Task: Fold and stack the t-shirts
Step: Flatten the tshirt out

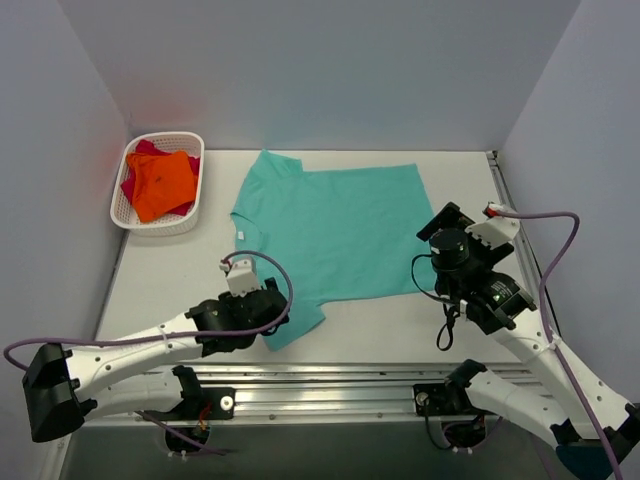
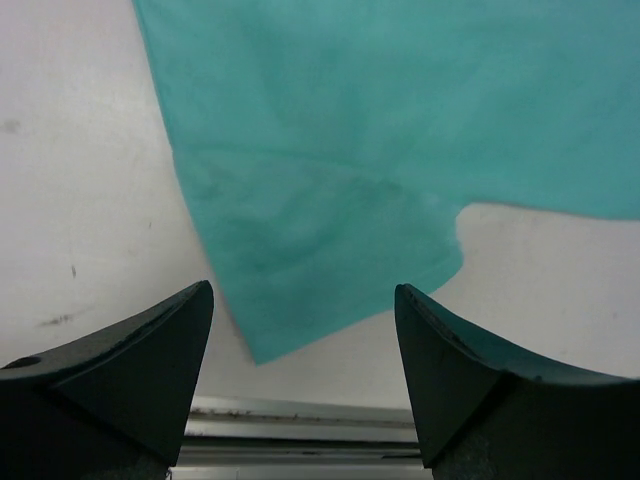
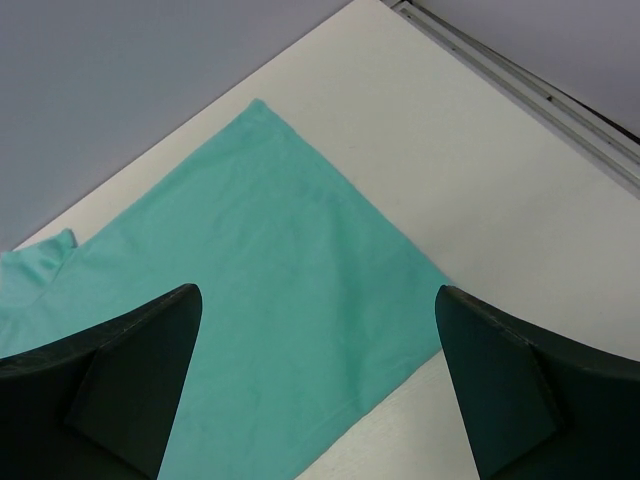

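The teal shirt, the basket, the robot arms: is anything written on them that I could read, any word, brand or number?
No text can be read in any view.
White tag at the collar of the teal t-shirt: too small to read.
Orange t-shirt and white basket: no print shows.
Left arm and right arm: no legible label.

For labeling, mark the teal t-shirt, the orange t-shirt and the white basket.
teal t-shirt (image 1: 340, 230), top view, middle of its body.
orange t-shirt (image 1: 160, 185), top view, middle of the cloth.
white basket (image 1: 160, 227), top view, near wall.
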Tool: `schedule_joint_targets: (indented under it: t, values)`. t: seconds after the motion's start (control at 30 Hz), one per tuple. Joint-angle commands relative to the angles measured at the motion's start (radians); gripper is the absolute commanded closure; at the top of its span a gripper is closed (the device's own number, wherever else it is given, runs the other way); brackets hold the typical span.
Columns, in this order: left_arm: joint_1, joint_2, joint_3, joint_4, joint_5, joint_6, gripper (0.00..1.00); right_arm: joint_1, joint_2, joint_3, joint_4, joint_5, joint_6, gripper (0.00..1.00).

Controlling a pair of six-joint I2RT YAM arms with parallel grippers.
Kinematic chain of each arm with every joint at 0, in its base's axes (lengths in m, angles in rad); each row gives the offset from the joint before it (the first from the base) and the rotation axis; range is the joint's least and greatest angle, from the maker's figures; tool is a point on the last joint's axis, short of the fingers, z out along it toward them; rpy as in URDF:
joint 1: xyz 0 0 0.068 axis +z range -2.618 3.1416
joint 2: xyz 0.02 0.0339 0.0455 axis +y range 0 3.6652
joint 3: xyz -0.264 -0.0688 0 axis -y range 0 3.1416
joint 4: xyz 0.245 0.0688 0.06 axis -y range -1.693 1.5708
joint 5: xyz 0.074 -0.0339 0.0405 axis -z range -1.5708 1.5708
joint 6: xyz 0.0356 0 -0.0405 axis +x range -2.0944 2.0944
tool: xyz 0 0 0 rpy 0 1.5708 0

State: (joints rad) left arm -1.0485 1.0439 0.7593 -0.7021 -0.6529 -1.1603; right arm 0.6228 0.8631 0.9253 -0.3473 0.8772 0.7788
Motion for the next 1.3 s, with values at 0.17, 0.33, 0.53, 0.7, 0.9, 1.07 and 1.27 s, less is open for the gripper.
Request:
schedule_joint_targets:
  t: [0.17,0.33,0.53,0.7,0.9,1.07,1.27]
  values:
    - [-0.163,0.138,-0.103,-0.07,-0.028,-0.38,0.2,0.006,0.024,0.043,-0.147,0.098,0.077,0.0]
    - [-0.169,0.249,-0.08,0.022,-0.027,-0.403,0.2,0.006,0.025,0.037,-0.116,0.092,0.04,0.0]
    - [-0.168,0.295,-0.115,0.158,0.033,-0.394,0.22,0.005,0.037,0.038,-0.105,0.112,0.028,0.0]
    - [-0.169,0.323,-0.124,0.179,0.07,-0.401,0.27,0.005,0.05,0.038,-0.09,0.106,0.027,0.0]
    - [-0.169,0.334,-0.158,0.214,0.116,-0.404,0.39,0.005,0.06,0.024,-0.082,0.109,0.037,0.0]
    - [-0.183,0.314,-0.132,0.135,0.064,-0.417,0.49,0.005,0.063,0.014,-0.078,0.108,0.045,0.0]
    - [-0.183,0.289,-0.124,0.085,0.029,-0.427,0.79,0.006,0.071,0.017,-0.078,0.114,0.05,0.0]
